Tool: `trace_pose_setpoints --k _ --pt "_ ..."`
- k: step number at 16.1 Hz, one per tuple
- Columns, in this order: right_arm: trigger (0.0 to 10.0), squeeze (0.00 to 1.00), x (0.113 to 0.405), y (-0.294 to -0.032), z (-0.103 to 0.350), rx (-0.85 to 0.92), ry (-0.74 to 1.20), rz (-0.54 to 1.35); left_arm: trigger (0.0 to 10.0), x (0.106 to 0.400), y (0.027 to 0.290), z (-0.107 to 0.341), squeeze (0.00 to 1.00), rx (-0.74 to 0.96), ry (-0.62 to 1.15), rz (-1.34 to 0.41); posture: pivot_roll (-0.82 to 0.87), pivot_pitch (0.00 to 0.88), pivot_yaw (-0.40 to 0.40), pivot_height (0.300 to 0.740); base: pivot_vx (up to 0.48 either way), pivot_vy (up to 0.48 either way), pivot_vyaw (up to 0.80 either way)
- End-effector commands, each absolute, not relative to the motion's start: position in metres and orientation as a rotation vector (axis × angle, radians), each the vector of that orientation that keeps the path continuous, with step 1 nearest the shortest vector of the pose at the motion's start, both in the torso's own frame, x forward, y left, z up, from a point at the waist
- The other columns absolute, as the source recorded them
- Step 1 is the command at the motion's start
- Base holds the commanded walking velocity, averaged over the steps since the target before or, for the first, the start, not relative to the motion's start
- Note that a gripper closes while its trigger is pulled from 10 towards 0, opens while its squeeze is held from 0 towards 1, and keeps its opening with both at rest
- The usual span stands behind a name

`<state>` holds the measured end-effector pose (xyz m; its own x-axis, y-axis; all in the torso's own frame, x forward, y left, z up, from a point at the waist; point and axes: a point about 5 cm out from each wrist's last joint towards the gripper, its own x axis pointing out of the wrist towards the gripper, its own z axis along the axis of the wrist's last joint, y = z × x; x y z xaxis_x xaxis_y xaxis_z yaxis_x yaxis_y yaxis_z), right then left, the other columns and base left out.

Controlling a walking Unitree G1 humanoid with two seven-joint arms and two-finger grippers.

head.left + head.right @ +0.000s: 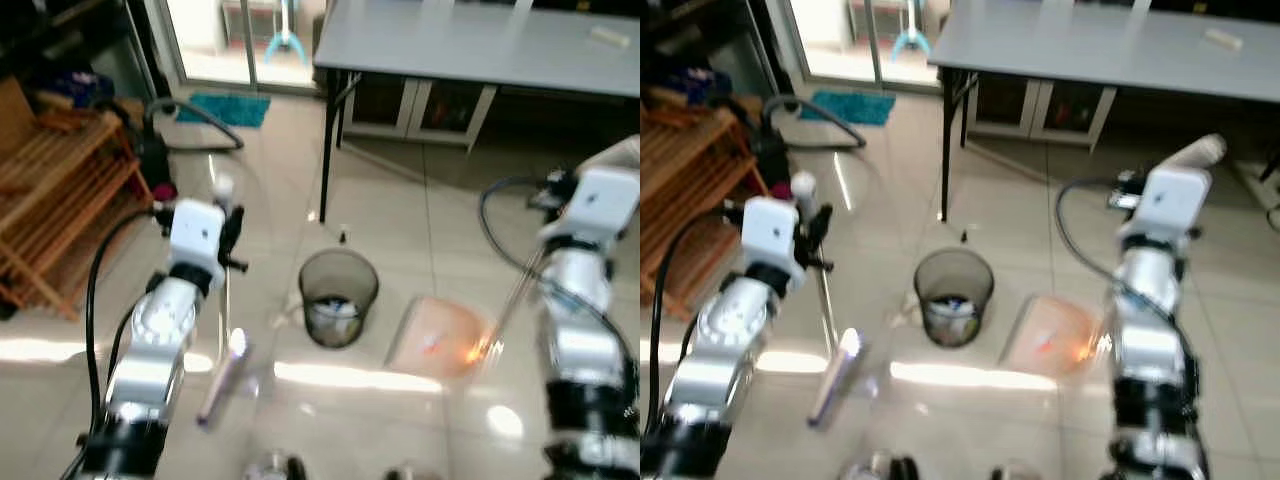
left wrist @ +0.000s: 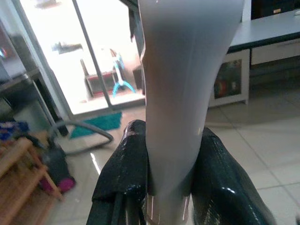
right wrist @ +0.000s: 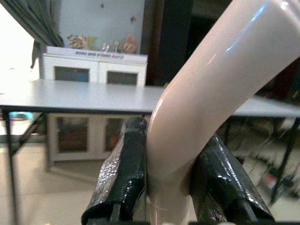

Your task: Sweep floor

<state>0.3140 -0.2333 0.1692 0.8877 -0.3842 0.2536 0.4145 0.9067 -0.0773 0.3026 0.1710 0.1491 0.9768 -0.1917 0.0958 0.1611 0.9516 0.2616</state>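
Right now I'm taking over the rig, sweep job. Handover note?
Left gripper: jaws shut on the broom handle; broom head is on the tiles left of the bin.
Right gripper: jaws shut on the dustpan handle; orange dustpan sits on the floor right of the bin.
Mesh waste bin stands between them, something pale already inside.
Done: both tools in hand and lowered to the floor.
Left: sweep debris into the pan, tip it into the bin. I can't make out any debris on the tiles in these blurred views.
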Motion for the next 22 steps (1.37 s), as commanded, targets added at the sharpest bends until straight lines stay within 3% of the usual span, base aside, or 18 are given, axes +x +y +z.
trace_pose_setpoints --k 1,5,22 --pt "10.0 0.00 0.311 -0.232 0.162 -0.098 -0.205 -0.406 10.0 0.307 0.169 0.160 0.00 0.278 -0.161 -0.171 0.04 0.069 0.039 0.740 0.000 0.476 0.00" --pt "10.0 0.00 0.305 -0.222 0.135 -0.084 -0.068 -0.417 10.0 0.314 0.164 0.166 0.00 0.292 -0.177 -0.188 0.04 0.069 0.050 0.740 0.000 0.476 -0.70" --pt "10.0 0.00 0.296 -0.206 0.128 -0.018 -0.037 -0.423 10.0 0.327 0.157 0.168 0.00 0.292 -0.187 -0.210 0.03 0.062 0.076 0.740 0.000 0.476 -0.80"
